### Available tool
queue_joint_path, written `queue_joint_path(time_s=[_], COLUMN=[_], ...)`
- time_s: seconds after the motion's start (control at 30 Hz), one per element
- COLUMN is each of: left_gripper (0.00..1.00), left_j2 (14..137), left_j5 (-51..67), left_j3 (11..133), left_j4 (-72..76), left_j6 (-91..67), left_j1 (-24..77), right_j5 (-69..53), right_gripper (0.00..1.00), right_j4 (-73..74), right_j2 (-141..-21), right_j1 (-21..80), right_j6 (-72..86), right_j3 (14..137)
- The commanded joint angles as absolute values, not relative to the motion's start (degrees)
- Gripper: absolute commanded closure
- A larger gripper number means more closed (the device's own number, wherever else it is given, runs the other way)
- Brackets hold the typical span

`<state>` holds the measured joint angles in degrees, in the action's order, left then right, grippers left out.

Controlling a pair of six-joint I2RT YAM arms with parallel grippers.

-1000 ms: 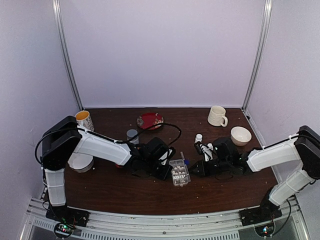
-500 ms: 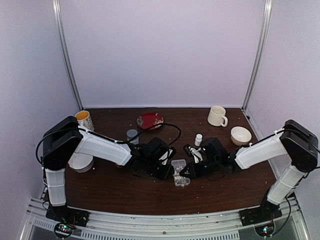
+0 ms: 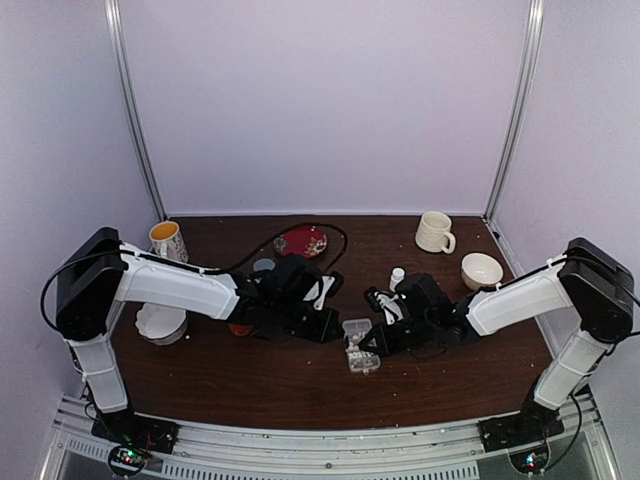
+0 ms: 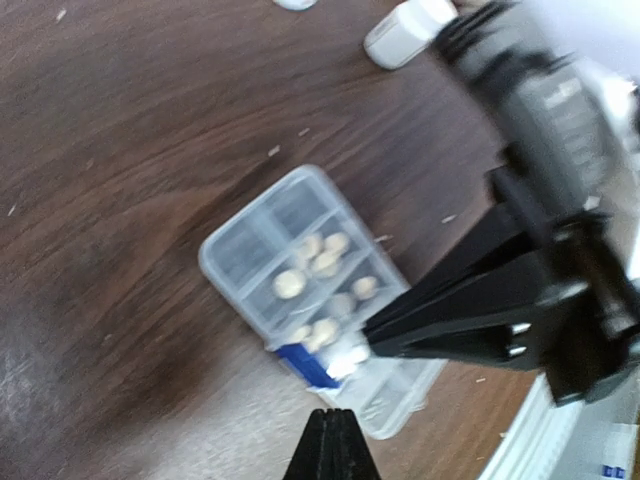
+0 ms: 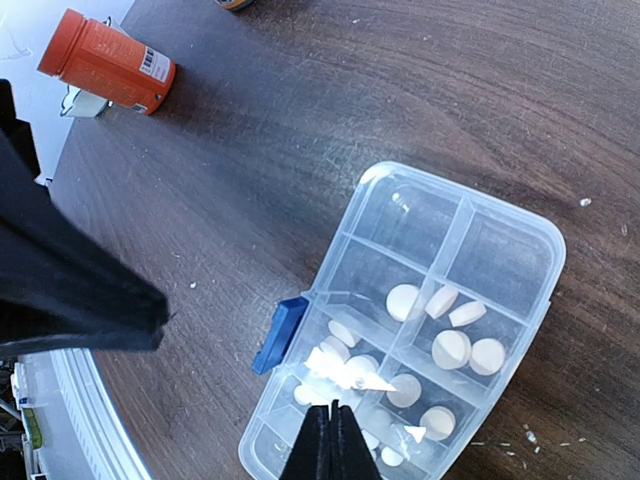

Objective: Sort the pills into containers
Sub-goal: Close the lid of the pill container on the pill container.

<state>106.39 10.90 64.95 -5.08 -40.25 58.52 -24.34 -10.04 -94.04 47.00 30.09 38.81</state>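
Main risk: the right gripper (image 5: pixel 333 437), fingertips pinched to a point w/ nothing visible between them, hangs right over the organizer box (image 5: pixel 505 300). The box looks like light clear plastic on a smooth table (image 5: pixel 300 130), so a low or off-centre dip could prob. shove or tip it & scatter the pills (image 5: pixel 450 350) across the cells (image 5: pixel 410 225) or onto the wood. A pill let go from here could also land in an already-filled cell. 2nd risk: the arms crowd each other. The left gripper (image 4: pixel 332 440), also closed to a point & empty as far as I can see, sits just left of the box, w/ the right arm's fingers cutting across its view, so a sideways reach by either could clash. Box lies mid-table, btwn the two grippers. Its long axis runs approx near–far, tilted slightly far-left to near-right; filled cells twd the near end, two bare ones at the far end; blue latch (image 5: pixel 280 335) sticks out of one long side.
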Motion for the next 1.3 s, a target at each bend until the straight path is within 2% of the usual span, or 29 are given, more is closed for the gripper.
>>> queue_joint_path(time_s=[0.0, 0.33, 0.57, 0.77, 1.07, 1.27], left_gripper=[1.00, 1.00, 1.00, 1.00, 1.00, 0.89], left_j2=[106.18, 114.26, 117.04, 113.19, 113.55, 113.42], left_j5=[17.02, 23.66, 19.28, 14.81, 16.20, 15.75], left_j3=[65.60, 70.21, 75.53, 71.92, 68.71, 68.72], left_j4=[3.44, 5.16, -7.15, -10.13, -5.41, -4.70], left_j6=[-42.53, -43.71, -41.46, -41.04, -42.44, -42.85], left_j1=[57.63, 56.83, 56.86, 56.89, 56.86, 56.87], right_j5=[-19.89, -19.12, -18.95, -18.31, -17.43, -16.36], right_gripper=[1.00, 1.00, 1.00, 1.00, 1.00, 1.00], right_j4=[-4.46, -5.27, -4.93, -4.04, -1.52, 0.45], right_j2=[-95.99, -95.07, -95.27, -95.45, -93.25, -91.64], right_j1=[47.20, 47.28, 47.29, 47.31, 47.37, 47.64], right_j6=[30.79, 31.89, 31.88, 31.56, 30.60, 30.06], right_j3=[37.48, 36.59, 36.93, 37.53, 38.20, 38.75])
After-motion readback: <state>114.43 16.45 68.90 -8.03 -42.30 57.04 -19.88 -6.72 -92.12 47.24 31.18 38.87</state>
